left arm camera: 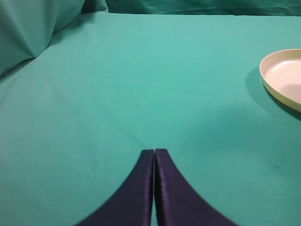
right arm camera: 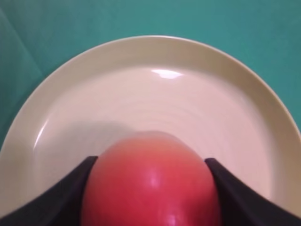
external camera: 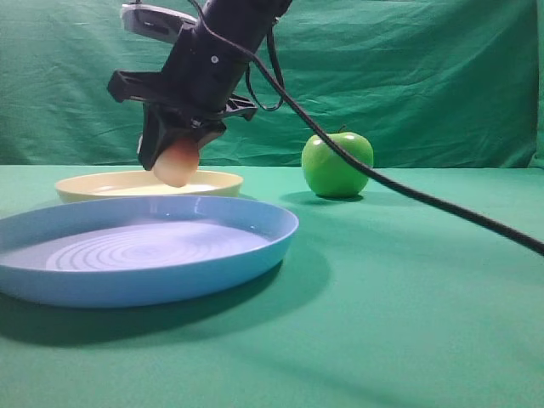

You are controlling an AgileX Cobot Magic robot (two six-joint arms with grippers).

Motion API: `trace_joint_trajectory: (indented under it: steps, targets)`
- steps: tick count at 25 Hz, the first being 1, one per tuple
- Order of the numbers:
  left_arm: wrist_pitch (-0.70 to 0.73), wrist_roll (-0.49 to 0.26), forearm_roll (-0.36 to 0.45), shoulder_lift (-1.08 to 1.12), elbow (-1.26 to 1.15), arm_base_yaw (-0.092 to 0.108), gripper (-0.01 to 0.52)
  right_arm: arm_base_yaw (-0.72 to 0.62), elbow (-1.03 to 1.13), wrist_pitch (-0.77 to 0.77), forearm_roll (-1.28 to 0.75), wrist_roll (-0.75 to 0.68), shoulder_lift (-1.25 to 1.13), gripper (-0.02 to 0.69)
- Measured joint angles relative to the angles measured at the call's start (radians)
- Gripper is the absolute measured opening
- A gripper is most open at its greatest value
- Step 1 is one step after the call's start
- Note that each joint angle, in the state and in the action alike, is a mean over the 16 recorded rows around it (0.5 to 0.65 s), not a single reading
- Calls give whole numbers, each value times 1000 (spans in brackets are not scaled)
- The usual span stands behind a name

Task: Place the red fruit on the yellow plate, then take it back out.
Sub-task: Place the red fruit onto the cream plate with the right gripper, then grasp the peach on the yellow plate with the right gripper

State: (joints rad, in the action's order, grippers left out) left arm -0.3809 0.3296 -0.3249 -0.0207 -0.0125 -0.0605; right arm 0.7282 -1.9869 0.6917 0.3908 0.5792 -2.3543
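So my right gripper (external camera: 174, 157) has its fingers either side of the red fruit (right arm camera: 150, 181), touching it, and it hangs over the yellow plate (right arm camera: 244, 80). Left gripper (left arm camera: 154, 153) sits pressed together over bare green cloth (left arm camera: 141, 70). Blue plate (external camera: 255, 246) and green apple (external camera: 336, 164) sit nearby.
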Motion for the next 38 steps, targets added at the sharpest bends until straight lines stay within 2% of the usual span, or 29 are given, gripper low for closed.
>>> trace_joint_trajectory:
  steps: [4,7,10,19,23,27,38]
  targets:
    - [0,0,0,0,0,0,0,0,-13,36,-28,1,26,603]
    - [0,0,0,0,0,0,0,0,-26,88,-63,-19,67,601]
    - [0,0,0,0,0,0,0,0,-40,161,-114,-61,124,519]
    - [0,0,0,0,0,0,0,-6,-64,429,-306,-315,352,163]
    - [0,0,0,0,0,0,0,-10,-31,507,-367,-424,462,42]
    - [0,0,0,0,0,0,0,-15,40,541,-400,-496,578,3]
    - [0,0,0,0,0,0,0,-19,361,526,-425,-587,912,0]
